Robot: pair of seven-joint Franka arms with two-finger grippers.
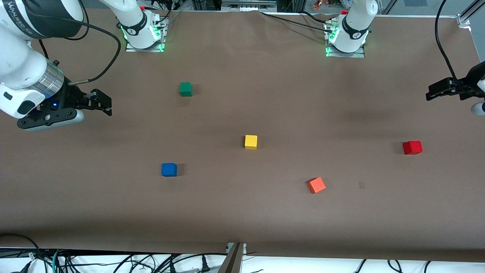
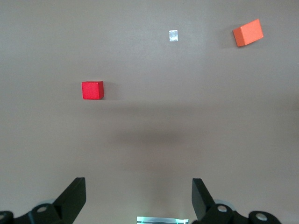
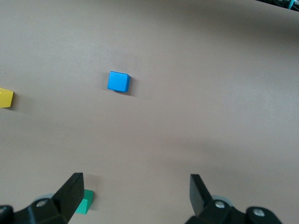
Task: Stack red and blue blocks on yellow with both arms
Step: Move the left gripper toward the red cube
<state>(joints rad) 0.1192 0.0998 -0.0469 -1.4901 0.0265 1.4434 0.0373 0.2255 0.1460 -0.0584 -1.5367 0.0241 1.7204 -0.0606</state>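
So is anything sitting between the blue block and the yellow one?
Nothing visible. Only bare table lies between the blue block and the yellow block; the green cube and orange cube sit off that line.

A wide table (image 1: 242, 220) fills nearly everything, covered in a matte brown sheet with soft shadows lying across it. A small pale scrap of tape (image 1: 362, 185) sits on the sheet toward the left arm's end. Along the edge nearest the front camera the floor shows white, strewn with black cables (image 1: 113, 263) — one of them teal. At the corner by the left arm's end stands a silver metal frame (image 1: 465, 17).
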